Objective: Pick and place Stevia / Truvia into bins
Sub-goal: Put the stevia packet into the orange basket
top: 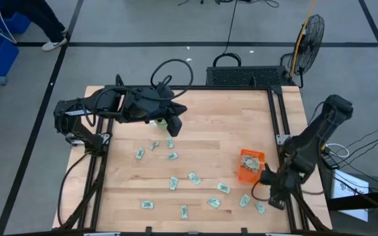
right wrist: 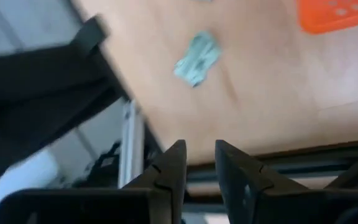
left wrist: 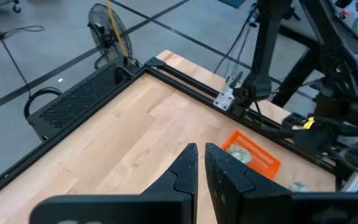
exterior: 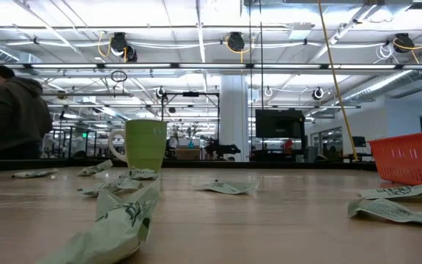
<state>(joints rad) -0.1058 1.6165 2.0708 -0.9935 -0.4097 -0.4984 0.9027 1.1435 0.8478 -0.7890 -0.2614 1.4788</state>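
Note:
Several pale green and white Stevia packets (top: 193, 177) lie flat and scattered over the wooden table's near half; some show close up in the low view (exterior: 229, 187). The orange bin (top: 249, 165) stands on the table's right side with packets inside, and shows in the left wrist view (left wrist: 250, 154) too. My left gripper (top: 174, 124) hovers over the far left part of the table, above the packets; its fingers are shut with nothing between them (left wrist: 201, 165). My right gripper (top: 274, 200) moves at the near right edge, slightly open (right wrist: 201, 168), with one packet (right wrist: 196, 59) ahead of it.
A round green cup (exterior: 146, 144) stands on the far left part of the table, mostly hidden under my left arm in the high view. A black frame rail (top: 282, 131) runs along the right edge. A fan (top: 305, 36) stands beyond the far corner. A person (exterior: 13, 114) is far behind.

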